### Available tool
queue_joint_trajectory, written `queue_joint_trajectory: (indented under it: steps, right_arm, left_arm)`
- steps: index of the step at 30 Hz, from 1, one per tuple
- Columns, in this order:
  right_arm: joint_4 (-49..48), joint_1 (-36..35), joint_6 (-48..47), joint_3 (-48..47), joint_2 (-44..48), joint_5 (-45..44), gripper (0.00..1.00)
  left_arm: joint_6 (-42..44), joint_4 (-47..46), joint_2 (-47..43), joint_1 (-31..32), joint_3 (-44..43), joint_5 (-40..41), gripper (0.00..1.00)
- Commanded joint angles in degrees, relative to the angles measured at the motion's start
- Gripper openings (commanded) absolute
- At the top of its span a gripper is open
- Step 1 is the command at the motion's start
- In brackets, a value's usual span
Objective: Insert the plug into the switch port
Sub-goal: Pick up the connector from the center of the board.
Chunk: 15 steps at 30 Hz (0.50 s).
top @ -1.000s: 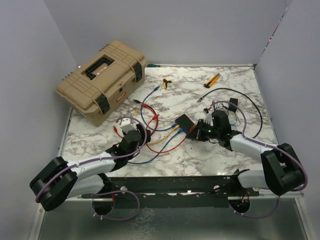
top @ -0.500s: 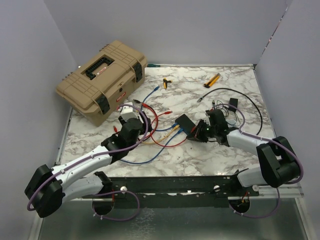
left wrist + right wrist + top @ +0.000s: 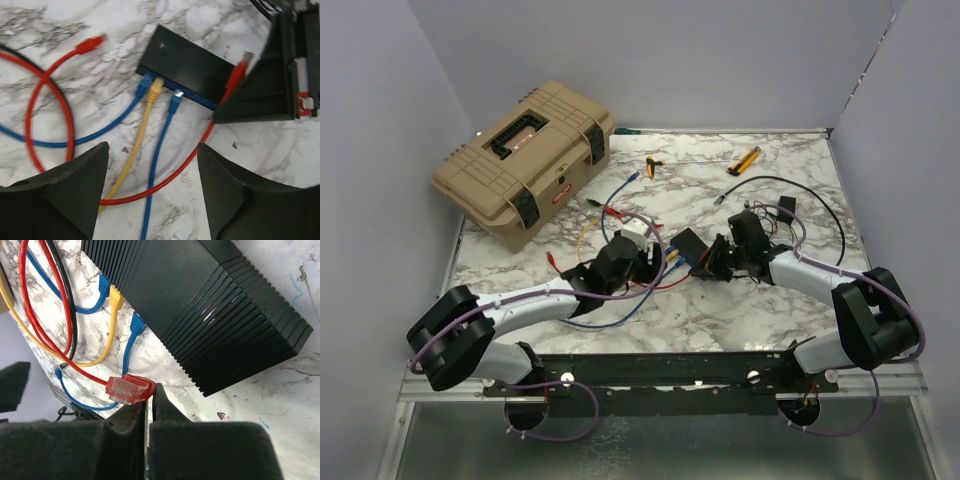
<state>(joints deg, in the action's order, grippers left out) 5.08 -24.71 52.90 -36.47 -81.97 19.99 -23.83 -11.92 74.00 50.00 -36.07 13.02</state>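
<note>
Black and flat, the switch (image 3: pixel 688 243) lies near the middle of the marble surface (image 3: pixel 720 310), between the two tools; along its ported edge a blue plug (image 3: pixel 145 85), a yellow plug (image 3: pixel 155 88) and a second blue plug (image 3: pixel 175 99) sit side by side in their sockets, their cables trailing toward the left arm; the right tool (image 3: pixel 150 400) is clenched on the red plug (image 3: pixel 129 389), its fingertips pinching the rear of the clear-red connector; the left wrist view shows that plug just off the right-hand end of the ported edge, tilted toward the switch and not seated in any socket; whether its tip touches the casing I cannot tell; its red cable (image 3: pixel 175 175) curves away over the marble and passes beneath the left tool (image 3: pixel 152 150); that tool is released, both fingers spread wide above the cables with nothing between them, facing the ported edge from a short way back; a loose red plug (image 3: pixel 91 45) lies apart on the marble to the left of the switch; a tan toolbox (image 3: pixel 525 150) sits at the far left corner, well away from both arms.
</note>
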Motion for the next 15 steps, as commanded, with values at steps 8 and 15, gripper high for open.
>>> queue_joint_trajectory:
  steps: [8, 15]
  right_arm:
    - [4.6, -1.4, 2.7, -3.5, -0.8, -0.6, 0.01]
    - [5.0, -1.4, 2.4, -3.5, 0.6, -0.5, 0.01]
  left_arm:
    - [13.9, -17.2, 12.7, 9.6, -2.7, -4.3, 0.67]
    - [16.8, -17.4, 17.6, 10.5, -2.6, -3.5, 0.57]
